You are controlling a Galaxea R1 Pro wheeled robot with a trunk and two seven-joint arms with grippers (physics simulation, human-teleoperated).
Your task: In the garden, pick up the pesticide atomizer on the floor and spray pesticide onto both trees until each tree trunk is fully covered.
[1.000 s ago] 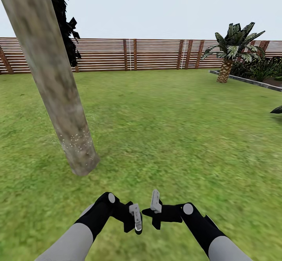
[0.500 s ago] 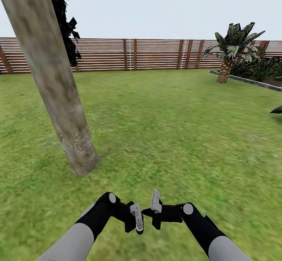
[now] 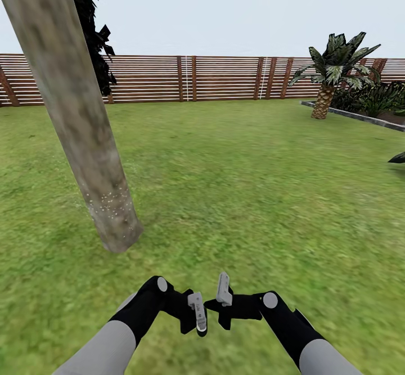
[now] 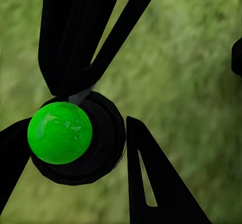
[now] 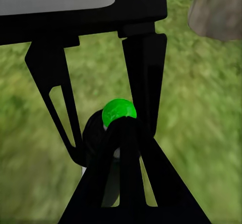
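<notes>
Head view: tree trunk (image 3: 79,116) rises from the grass (image 3: 253,183) at left; left gripper (image 3: 197,312) and right gripper (image 3: 223,289) hang low, near each other (grip state cannot be told).

Left wrist view: green-capped atomizer (image 4: 60,132) between black fingers (image 4: 156,183).

Right wrist view: atomizer (image 5: 119,112) beside fingers (image 5: 146,77).

Occlusions, crops and blur, garden scene

Tree trunk (image 3: 79,121) is cut off by the head view's top and left edges, crown out of frame; a dark cypress (image 3: 93,31) sits partly behind it, top cropped. Both arms are cut by the bottom edge. Left gripper (image 3: 194,314) and right gripper (image 3: 224,303): finger gap too small to judge. A dark leaf tip (image 3: 397,157) is cropped at the right edge. Grass (image 4: 191,82) is blurred in the left wrist view, where a green ball (image 4: 59,132) hides part of a black round body (image 4: 108,133). In the right wrist view a trunk base (image 5: 218,9) is cropped at a corner.
</notes>
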